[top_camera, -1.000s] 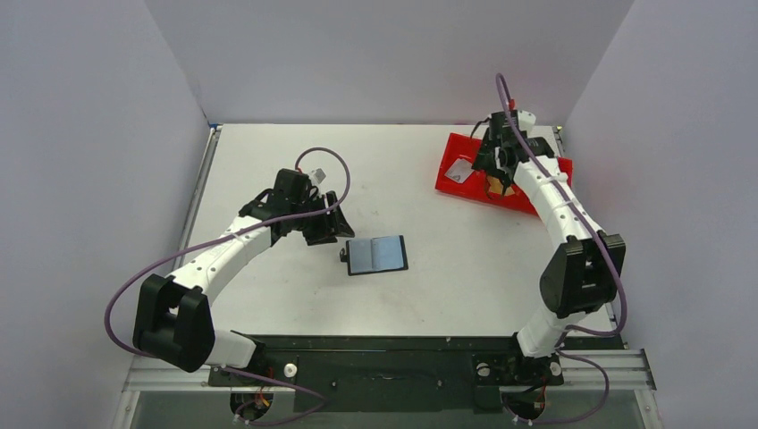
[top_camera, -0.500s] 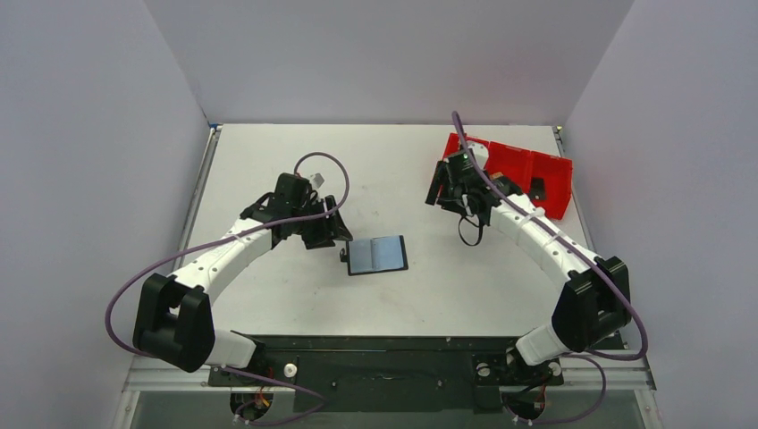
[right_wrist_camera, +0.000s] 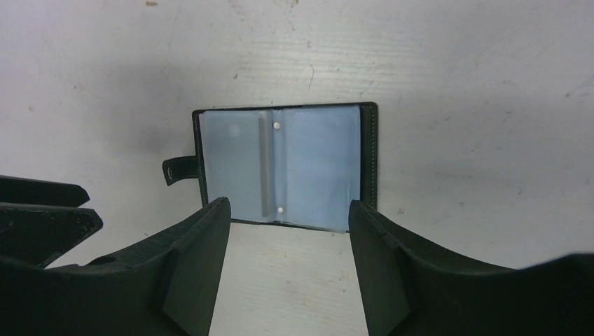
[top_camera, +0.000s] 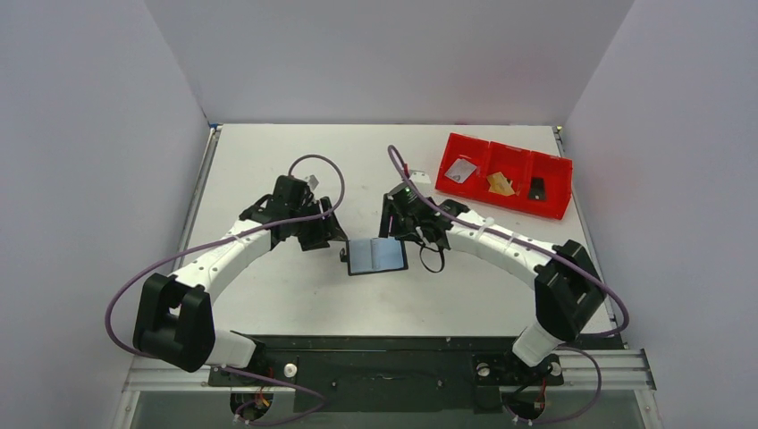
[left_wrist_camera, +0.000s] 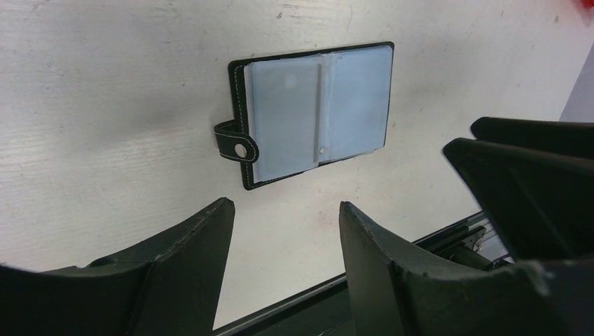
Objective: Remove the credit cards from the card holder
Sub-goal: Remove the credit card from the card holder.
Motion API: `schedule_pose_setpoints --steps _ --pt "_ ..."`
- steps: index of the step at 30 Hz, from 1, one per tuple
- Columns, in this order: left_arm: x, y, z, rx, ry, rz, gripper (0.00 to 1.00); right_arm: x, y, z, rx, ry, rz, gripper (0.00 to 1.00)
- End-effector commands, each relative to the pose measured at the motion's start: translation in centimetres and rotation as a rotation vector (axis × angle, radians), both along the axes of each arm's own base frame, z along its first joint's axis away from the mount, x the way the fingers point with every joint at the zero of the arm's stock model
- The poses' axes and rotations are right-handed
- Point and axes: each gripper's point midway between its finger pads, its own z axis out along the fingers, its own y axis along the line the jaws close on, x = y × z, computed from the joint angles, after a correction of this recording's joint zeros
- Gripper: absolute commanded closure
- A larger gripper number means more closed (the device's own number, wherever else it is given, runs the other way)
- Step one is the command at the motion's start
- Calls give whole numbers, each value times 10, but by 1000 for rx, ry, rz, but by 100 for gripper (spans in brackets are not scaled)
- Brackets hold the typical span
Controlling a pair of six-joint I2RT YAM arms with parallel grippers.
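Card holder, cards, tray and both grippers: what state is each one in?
Card holder: open, lying flat.
Silver card: in tray's left compartment.
Gold cards: middle compartment.
Black card: right compartment.
Tray: two cards in the middle compartment, one in each of the others.
Left gripper: jaws open, empty.
Right gripper: jaws open, empty.

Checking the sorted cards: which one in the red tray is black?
The black card, in the rightmost compartment of the tray; the silver card lies leftmost, the gold cards in the middle.
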Motion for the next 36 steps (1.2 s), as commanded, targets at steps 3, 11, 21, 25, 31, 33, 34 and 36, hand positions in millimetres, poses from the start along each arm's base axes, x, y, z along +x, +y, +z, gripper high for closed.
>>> schedule_pose_setpoints --steps 3,11,21,25,31,33,34,36 --pt "4 12 1 13 -31 39 46 -5 40 -16 23 5 31 44" --pt "4 17 0 8 -28 53 46 -16 75 -46 13 59 93 46" --pt "3 18 1 -1 -28 51 45 -17 86 -72 -35 97 111 46" --pt "3 19 1 -1 -26 49 46 -18 88 -79 -52 104 119 46" --pt "3 19 0 -2 -23 51 45 -21 87 -92 -114 113 128 46" --pt "3 18 0 -3 -23 52 45 -22 84 -96 -139 116 128 46" --pt "4 18 0 -4 -24 51 45 -22 84 -97 -146 117 130 46" --pt "4 18 0 -6 -23 50 45 -23 81 -103 -168 129 126 47"
